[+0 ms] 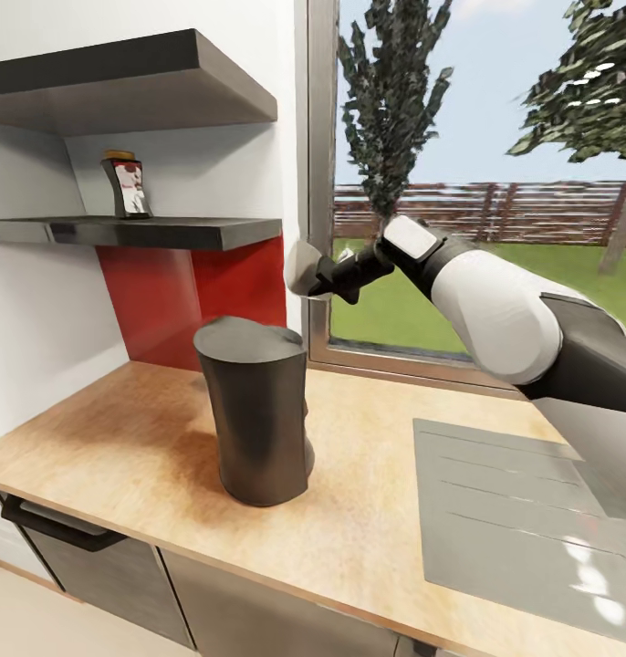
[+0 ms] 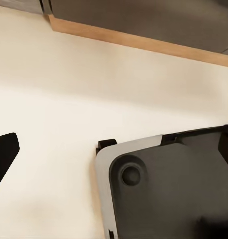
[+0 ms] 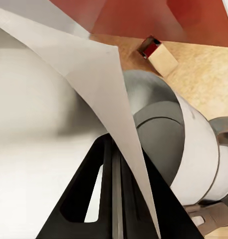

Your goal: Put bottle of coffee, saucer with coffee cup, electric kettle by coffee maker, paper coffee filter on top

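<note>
We see the paper coffee filter [image 3: 69, 74] cut off at nine o'clock; it hides much of the coffee maker [image 3: 158, 134]. The bottle of coffee [image 1: 126, 187] label is unreadable.

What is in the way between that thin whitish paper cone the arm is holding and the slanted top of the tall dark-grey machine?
Nothing visible. The right gripper holds the thin whitish paper coffee filter in the air, above and slightly to the right of the tall dark-grey coffee maker. Its slanted flat top is bare, and only open air lies between the two.
</note>
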Robot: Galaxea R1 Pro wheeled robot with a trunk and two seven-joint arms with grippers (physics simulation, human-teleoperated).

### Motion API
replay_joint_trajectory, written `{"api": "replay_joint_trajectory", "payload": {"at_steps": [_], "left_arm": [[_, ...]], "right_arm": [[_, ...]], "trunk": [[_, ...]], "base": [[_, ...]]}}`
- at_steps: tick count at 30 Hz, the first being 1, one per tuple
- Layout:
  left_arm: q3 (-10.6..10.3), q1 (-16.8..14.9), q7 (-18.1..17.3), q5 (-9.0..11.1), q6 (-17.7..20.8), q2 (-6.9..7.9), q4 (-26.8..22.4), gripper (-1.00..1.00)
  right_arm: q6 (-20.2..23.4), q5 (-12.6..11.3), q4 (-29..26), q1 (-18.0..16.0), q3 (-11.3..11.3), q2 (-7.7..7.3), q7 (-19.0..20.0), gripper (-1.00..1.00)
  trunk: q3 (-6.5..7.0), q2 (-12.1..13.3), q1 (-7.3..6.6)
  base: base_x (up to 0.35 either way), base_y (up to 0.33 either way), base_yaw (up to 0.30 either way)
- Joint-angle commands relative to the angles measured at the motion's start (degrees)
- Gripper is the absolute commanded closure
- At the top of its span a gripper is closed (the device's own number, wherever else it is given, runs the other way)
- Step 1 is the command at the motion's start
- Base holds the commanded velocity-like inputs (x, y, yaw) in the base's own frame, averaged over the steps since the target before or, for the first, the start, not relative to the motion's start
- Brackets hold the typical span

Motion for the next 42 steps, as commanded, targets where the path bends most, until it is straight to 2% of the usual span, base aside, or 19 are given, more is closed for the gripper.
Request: {"api": "replay_joint_trajectory", "payload": {"at_steps": [1,4,11,20,26,33,34,42], "left_arm": [[0.44,-0.03,-0.32,-0.28,-0.13,0.00,0.04,-1.00],[0.42,0.11,-0.37,-0.32,-0.14,0.05,0.04,-1.00],[0.41,0.82,-0.35,-0.37,-0.13,0.18,0.04,-1.00],[0.41,0.93,-0.34,-0.38,-0.13,0.11,0.04,-1.00],[0.34,0.93,-0.34,-0.38,-0.13,0.05,0.04,-1.00],[0.32,0.93,-0.34,-0.38,-0.13,0.02,0.04,-1.00],[0.32,0.93,-0.34,-0.38,-0.13,0.04,0.04,-1.00],[0.39,0.93,-0.32,-0.37,-0.13,0.02,0.04,-1.00]], "right_arm": [[0.19,0.16,-0.04,0.29,-0.21,0.01,0.17,1.00],[0.19,0.11,-0.11,1.27,-0.23,-0.11,0.18,1.00],[0.19,0.07,-0.24,3.37,-0.32,-1.65,0.22,1.00],[0.19,-0.57,-0.13,3.56,-0.47,-2.07,0.40,1.00],[0.19,-1.24,-0.03,3.80,-0.41,-3.32,0.42,1.00],[0.19,-2.16,-0.02,4.61,-0.41,-3.32,0.45,1.00],[0.19,-8.81,-0.02,4.65,-0.41,-3.27,0.45,1.00],[0.19,-8.86,0.06,4.73,-0.41,-2.83,0.45,1.00]], "trunk": [[-0.12,-0.13,0.03],[-0.12,-0.13,0.03],[-0.12,-0.13,0.03],[-0.12,-0.13,0.03],[-0.12,-0.13,0.03],[-0.12,-0.13,0.03],[-0.12,-0.13,0.03],[-0.12,-0.13,0.03]], "base": [[0.000,0.000,0.000],[0.000,0.000,0.000],[0.104,-0.045,0.000],[0.084,-0.053,0.000],[0.004,-0.003,0.000],[0.000,0.000,0.000],[0.000,0.000,0.000],[0.000,0.000,0.000]]}}
